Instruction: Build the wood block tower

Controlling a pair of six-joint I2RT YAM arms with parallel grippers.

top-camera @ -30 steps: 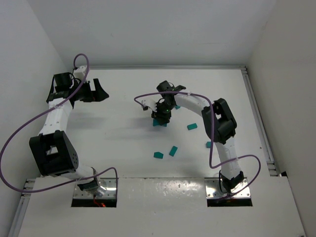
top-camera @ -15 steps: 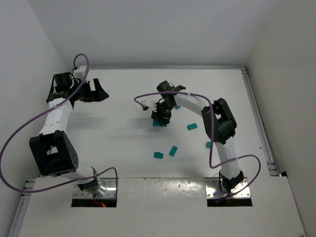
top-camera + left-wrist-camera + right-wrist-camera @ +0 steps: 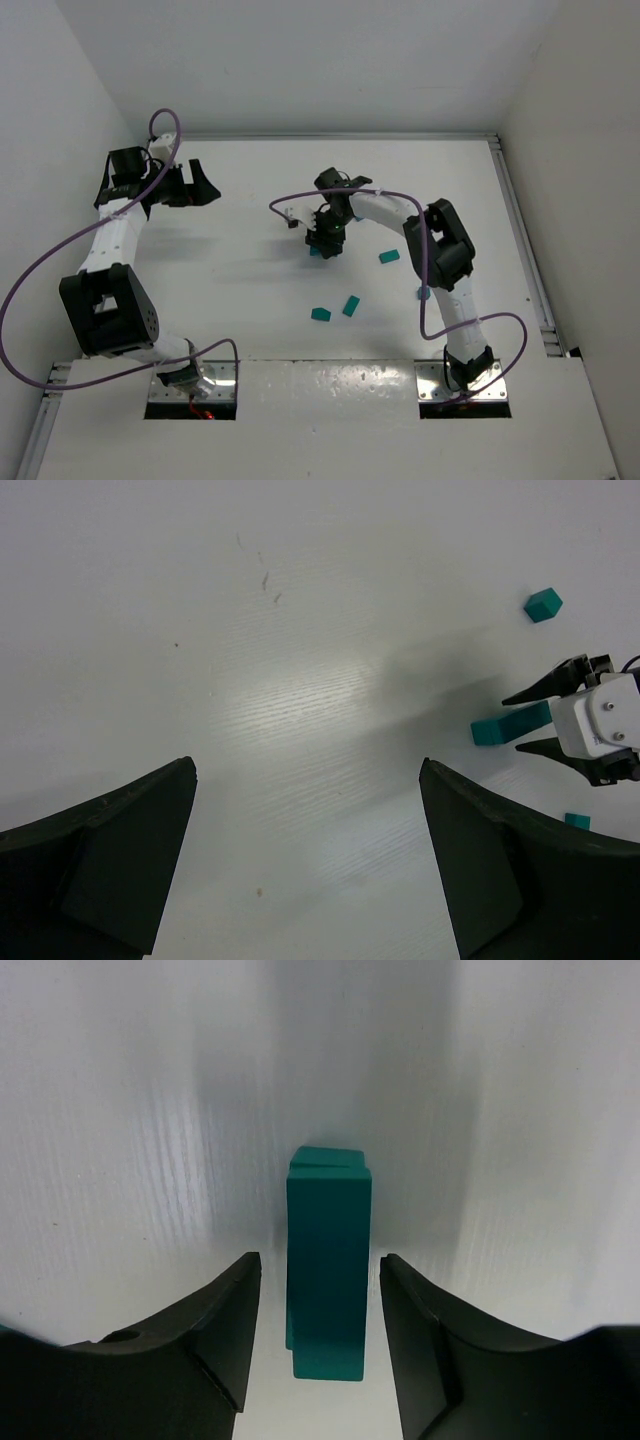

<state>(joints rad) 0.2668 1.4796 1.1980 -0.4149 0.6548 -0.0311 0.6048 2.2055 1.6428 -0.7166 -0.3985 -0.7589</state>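
On the matte white table (image 3: 250, 330), seen from above, the right gripper (image 3: 325, 240) hangs over the tower (image 3: 316, 253). Four loose wood blocks (image 3: 350, 305) lie nearer the bases. The left gripper (image 3: 195, 185) stands wide apart, well off to the left.

From the left wrist, its blunt black wedge fingers (image 3: 100, 870) frame finely grained tabletop, with the tower (image 3: 510, 725) a teal bar at far right.

From the right wrist, the smooth, square-edged tower (image 3: 328, 1260) stands between curved black fingers (image 3: 200, 1350). White shows on each side, so the jaws are parted and grip nothing.
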